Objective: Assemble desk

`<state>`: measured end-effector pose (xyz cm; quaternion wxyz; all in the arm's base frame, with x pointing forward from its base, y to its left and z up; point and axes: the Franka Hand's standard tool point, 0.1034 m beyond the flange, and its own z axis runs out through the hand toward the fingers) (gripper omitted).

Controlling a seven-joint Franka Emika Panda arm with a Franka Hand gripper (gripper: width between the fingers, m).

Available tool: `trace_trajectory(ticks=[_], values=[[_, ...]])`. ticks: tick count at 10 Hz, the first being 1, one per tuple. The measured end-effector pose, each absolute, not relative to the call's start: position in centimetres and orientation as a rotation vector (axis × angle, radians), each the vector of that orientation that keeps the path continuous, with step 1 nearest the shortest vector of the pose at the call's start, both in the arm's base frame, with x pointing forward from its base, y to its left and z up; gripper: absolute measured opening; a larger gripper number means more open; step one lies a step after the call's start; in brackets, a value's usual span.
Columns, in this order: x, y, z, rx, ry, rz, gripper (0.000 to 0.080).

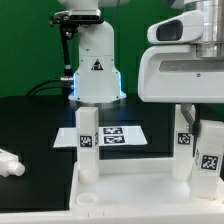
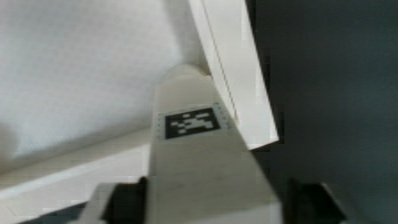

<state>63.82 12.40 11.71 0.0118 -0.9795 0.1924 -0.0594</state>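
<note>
The white desk tabletop (image 1: 130, 192) lies flat at the front, rim up. Three white tagged legs stand on it: one at the exterior view's left (image 1: 88, 140), one at the right (image 1: 185, 148) and one at the far right (image 1: 209, 155). My gripper (image 1: 188, 118) hangs over the far right leg. In the wrist view that leg (image 2: 199, 150), tag facing the camera, fills the space between my dark fingers (image 2: 128, 202), and my gripper (image 2: 215, 205) is closing on it. The tabletop (image 2: 71, 70) and its rim (image 2: 242, 80) lie beneath. A loose leg (image 1: 9, 163) lies on the black table.
The white robot base (image 1: 96, 65) with a triangle logo stands at the back centre. The marker board (image 1: 115, 134) lies flat behind the tabletop. A black cable runs along the table at the back left.
</note>
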Motion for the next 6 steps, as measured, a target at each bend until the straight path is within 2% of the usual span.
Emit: trace_trajectory(ticks=[1,2,6], values=[[63.83,12.16,11.71,-3.028,0.714,-0.183,0.0291],[63.84,12.04,11.70,-3.008,0.786,-0.183,0.0291],[63.76,11.45,11.46,-2.476,1.764,-0.117,0.0290]])
